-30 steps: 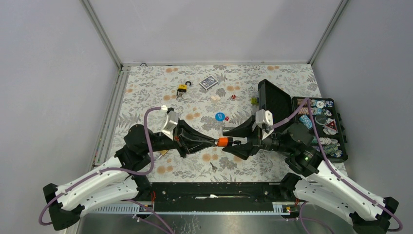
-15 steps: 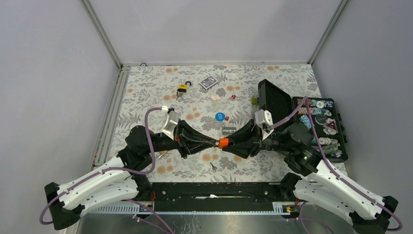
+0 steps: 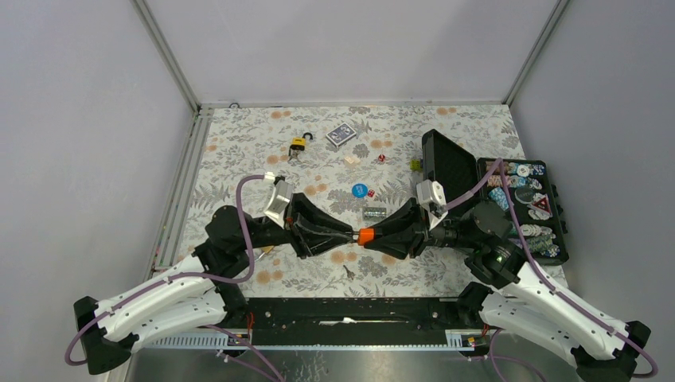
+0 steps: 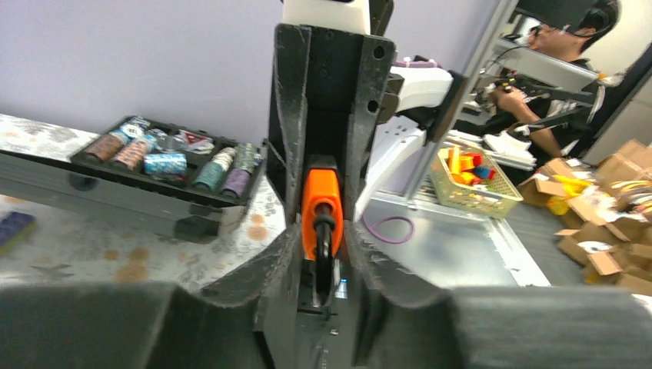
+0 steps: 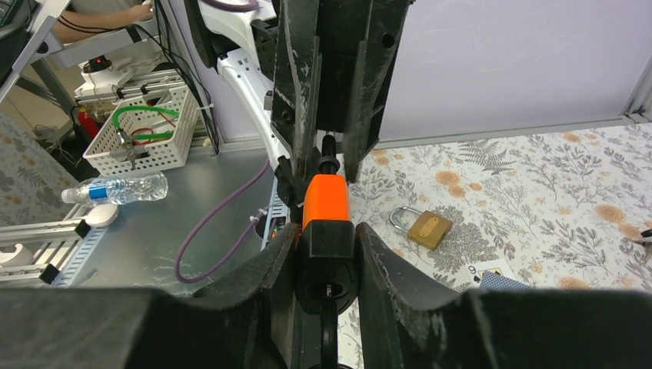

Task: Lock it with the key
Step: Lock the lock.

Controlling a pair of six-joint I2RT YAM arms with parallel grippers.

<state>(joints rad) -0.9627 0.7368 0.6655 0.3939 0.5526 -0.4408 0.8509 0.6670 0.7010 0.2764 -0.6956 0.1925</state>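
Grippers nose to nose above the middle of the flower-printed tablecloth (image 3: 239,151), and between them hangs the orange-and-black padlock (image 5: 326,201), lifted clear of the cloth. Right gripper (image 3: 372,236) has it: both dark fingers (image 5: 380,261) press flat against the black half of the body, a firm clamp on either side, with the orange half sticking out past the tips. Left gripper (image 3: 351,235) comes in from the opposite side, its fingers (image 4: 288,254) set only a sliver apart around the black loop (image 4: 324,246) that rises from the orange end. Do they actually pinch that loop or merely flank it? I cannot tell from either wrist view. At the black end, close to the right wrist camera, a dark ring (image 5: 327,342) pokes out, too blurred to name. Away from the action, a brass padlock with a silver shackle (image 3: 298,144) lies on the cloth toward the far left. A blue deck of cards (image 3: 341,135) sits near it to the right, and a round blue chip (image 3: 359,190) lies nearer the centre. At the right edge stands an open black case (image 3: 450,163) filled with stacked poker chips (image 3: 525,215).
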